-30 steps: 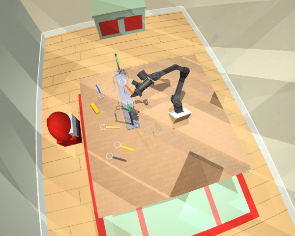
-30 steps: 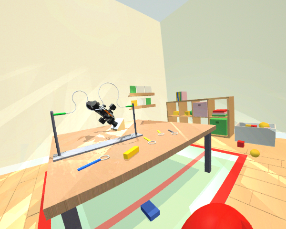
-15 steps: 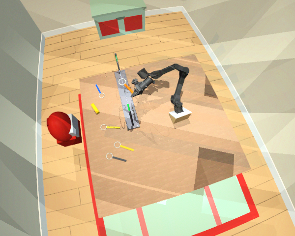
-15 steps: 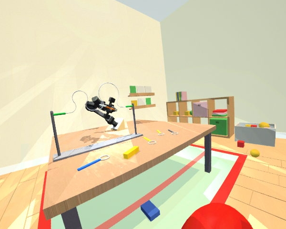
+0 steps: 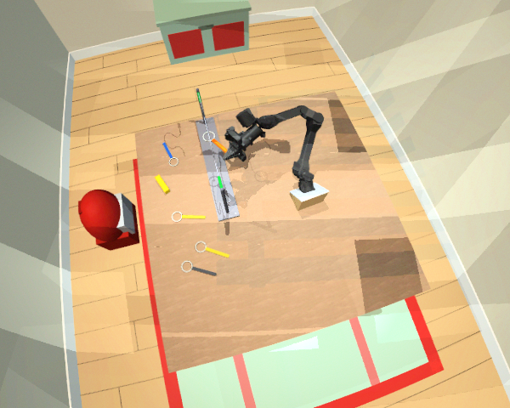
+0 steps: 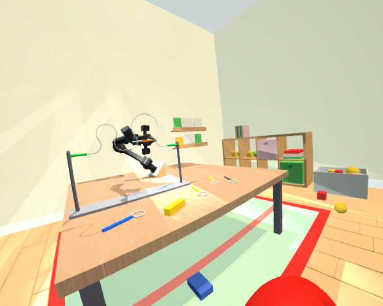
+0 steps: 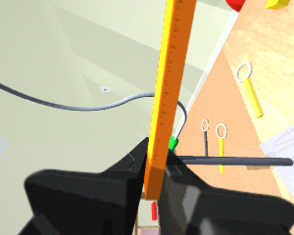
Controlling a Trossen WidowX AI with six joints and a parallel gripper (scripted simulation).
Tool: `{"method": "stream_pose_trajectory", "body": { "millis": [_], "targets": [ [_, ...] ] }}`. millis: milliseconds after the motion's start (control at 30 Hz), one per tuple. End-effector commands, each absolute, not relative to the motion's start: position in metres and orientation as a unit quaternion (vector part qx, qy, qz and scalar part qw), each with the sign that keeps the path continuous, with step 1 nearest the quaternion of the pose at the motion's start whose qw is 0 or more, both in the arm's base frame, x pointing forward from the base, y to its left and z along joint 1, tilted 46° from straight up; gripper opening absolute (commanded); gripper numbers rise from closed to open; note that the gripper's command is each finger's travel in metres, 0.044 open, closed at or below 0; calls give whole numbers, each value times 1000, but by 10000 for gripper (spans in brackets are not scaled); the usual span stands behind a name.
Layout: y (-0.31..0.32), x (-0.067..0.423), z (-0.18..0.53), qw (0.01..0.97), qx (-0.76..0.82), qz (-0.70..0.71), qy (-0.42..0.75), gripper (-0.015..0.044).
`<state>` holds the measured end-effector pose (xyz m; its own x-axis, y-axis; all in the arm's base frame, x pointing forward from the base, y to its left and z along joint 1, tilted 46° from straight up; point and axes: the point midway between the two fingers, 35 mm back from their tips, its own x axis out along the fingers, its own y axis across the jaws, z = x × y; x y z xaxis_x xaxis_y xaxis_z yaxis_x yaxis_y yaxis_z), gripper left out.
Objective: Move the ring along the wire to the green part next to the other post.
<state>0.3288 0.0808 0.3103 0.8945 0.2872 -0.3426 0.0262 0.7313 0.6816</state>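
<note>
My gripper (image 5: 227,149) (image 6: 144,141) (image 7: 157,168) is shut on the orange handle (image 5: 219,144) (image 6: 149,140) (image 7: 169,88) and holds it in the air over the grey base plate (image 5: 231,206) (image 6: 119,201). The white ring (image 5: 203,136) at the handle's end sits on the wire's line between the two posts. In the exterior view the handle is near the foot of the big grey wire loop (image 6: 145,114), a little short of the green part (image 6: 172,145) (image 7: 172,143) by the right post (image 6: 179,164). The other green part (image 6: 78,153) is by the left post (image 6: 72,181). The wrist view cuts off the ring.
Loose on the table (image 5: 290,263) (image 6: 119,250) lie a blue-handled ring (image 5: 167,151) (image 6: 117,222), a yellow block (image 5: 161,183) (image 6: 174,206), two yellow-handled rings (image 5: 189,216) (image 5: 213,250) and a dark-handled ring (image 5: 200,269). The arm's base (image 5: 308,195) stands right of the plate.
</note>
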Motion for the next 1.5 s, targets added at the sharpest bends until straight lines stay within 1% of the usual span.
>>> {"method": "stream_pose_trajectory", "body": {
  "millis": [0, 367, 700, 1067, 1467],
  "targets": [
    [93, 327, 324, 884, 404, 89, 217, -150],
    [111, 324, 355, 833, 497, 119, 214, -150],
    [119, 322, 377, 802, 542, 133, 211, -150],
    [121, 321, 385, 806, 537, 132, 212, -150],
    [120, 322, 384, 838, 488, 116, 215, -150]
  ]
}}
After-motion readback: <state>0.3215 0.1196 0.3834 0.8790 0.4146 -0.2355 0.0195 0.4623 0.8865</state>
